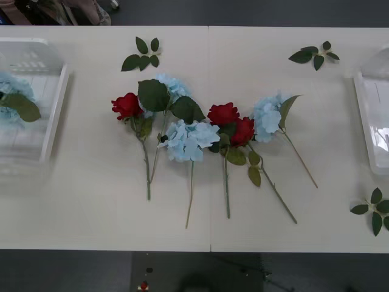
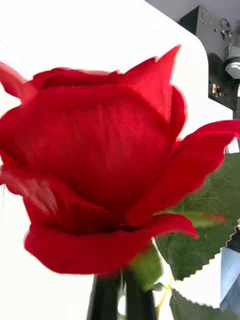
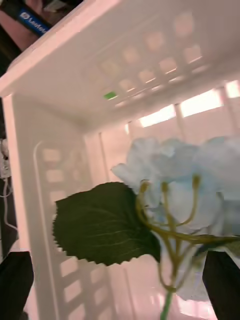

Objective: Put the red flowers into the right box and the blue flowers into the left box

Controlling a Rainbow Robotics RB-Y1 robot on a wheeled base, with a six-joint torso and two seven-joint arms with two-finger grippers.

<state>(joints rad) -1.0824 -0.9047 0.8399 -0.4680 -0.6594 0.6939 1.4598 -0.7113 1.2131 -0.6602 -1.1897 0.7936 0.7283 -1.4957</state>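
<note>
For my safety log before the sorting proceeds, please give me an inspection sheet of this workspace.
surface: white table, seam down the middle.
job's things: three red flowers and three blue flowers lying mid-table; boxed blue flower in the left box; right box at the right edge.
clutter: three leaf sprigs.
hands: left hand open near the boxed blue flower; right hand shut on the held red flower.
cables: nothing seen.
surroundings: dark floor.

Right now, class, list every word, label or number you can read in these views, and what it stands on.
"Le": white letters on a blue label beyond the left box; the rest is too blurred.
Marks on dark equipment behind the red flower: too small to read.
No other text.
The right gripper is shut on the red flower; the left gripper is open at the blue flower.
</note>
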